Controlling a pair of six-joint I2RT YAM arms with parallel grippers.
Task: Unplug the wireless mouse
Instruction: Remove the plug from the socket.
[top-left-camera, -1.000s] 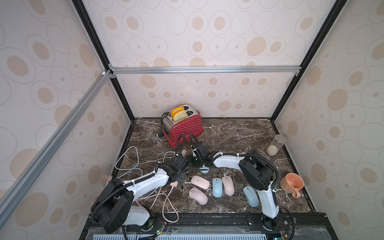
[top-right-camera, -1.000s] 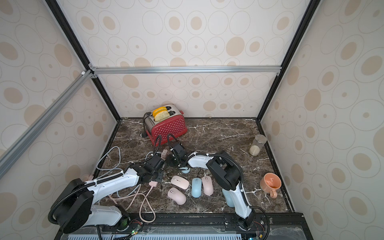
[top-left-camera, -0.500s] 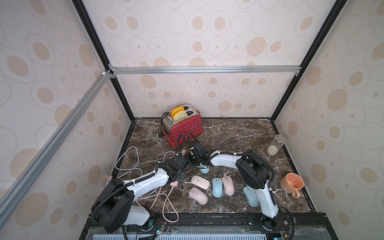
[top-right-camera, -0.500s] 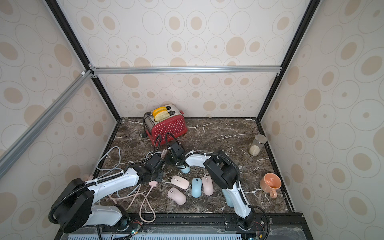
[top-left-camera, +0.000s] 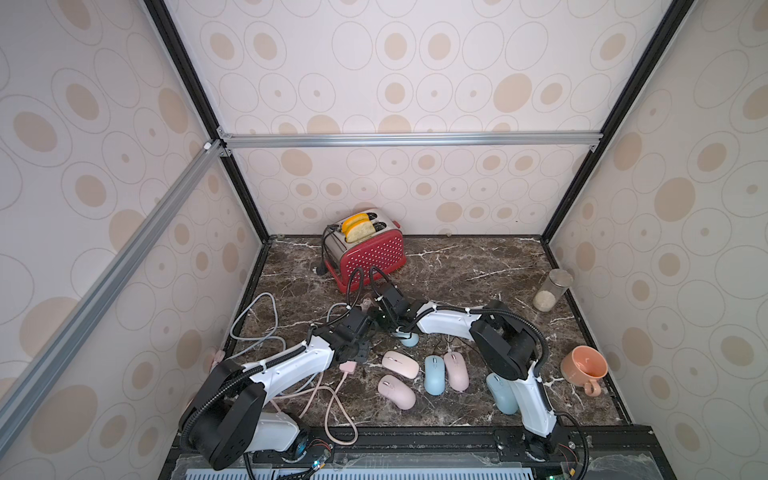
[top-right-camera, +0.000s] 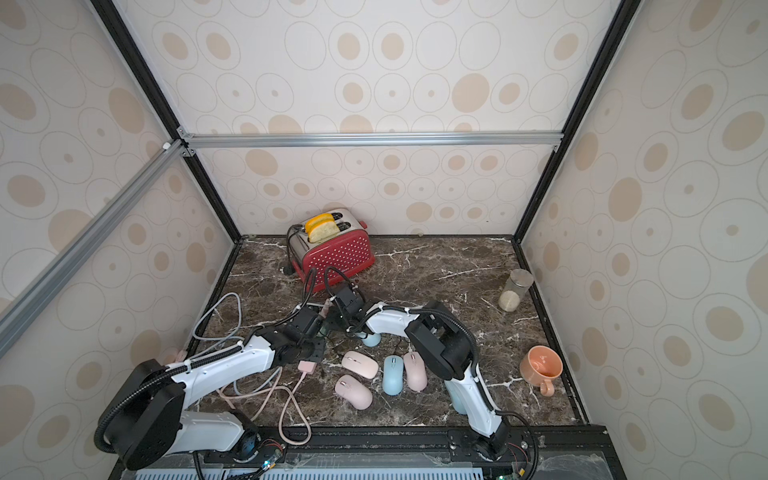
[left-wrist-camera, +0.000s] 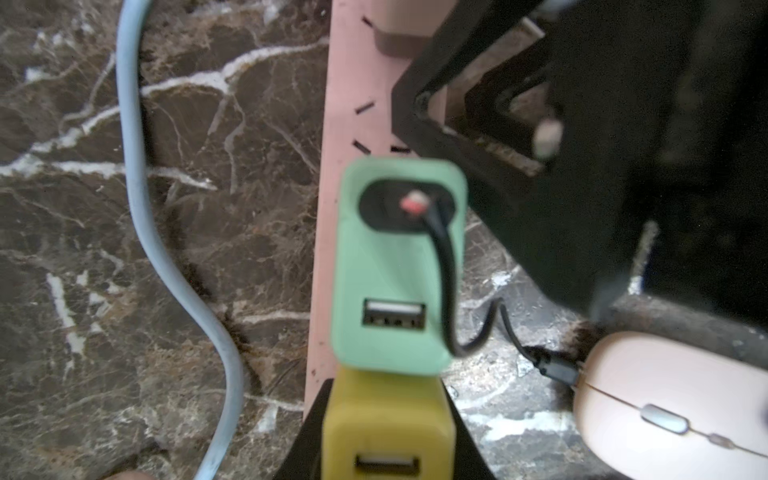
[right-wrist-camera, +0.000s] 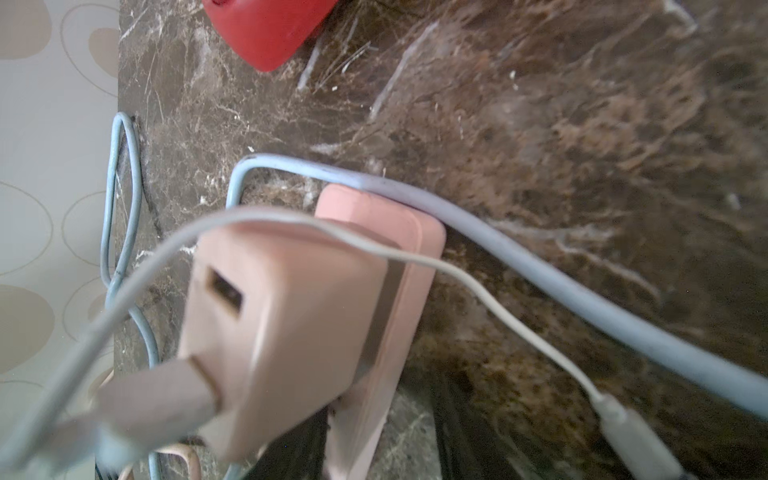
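Pink mice (top-left-camera: 396, 391), three; blue mice (top-left-camera: 434, 375), three; left pincer (left-wrist-camera: 386, 390) clasps one yellow charger (left-wrist-camera: 386, 424).

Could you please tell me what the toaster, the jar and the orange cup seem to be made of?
The toaster: probably metal, glossy red dotted sides, shiny silvery end. The jar: likely clear glass, its pale contents show through. The orange cup: seemingly matte ceramic, evenly dull surface, though plastic is possible.
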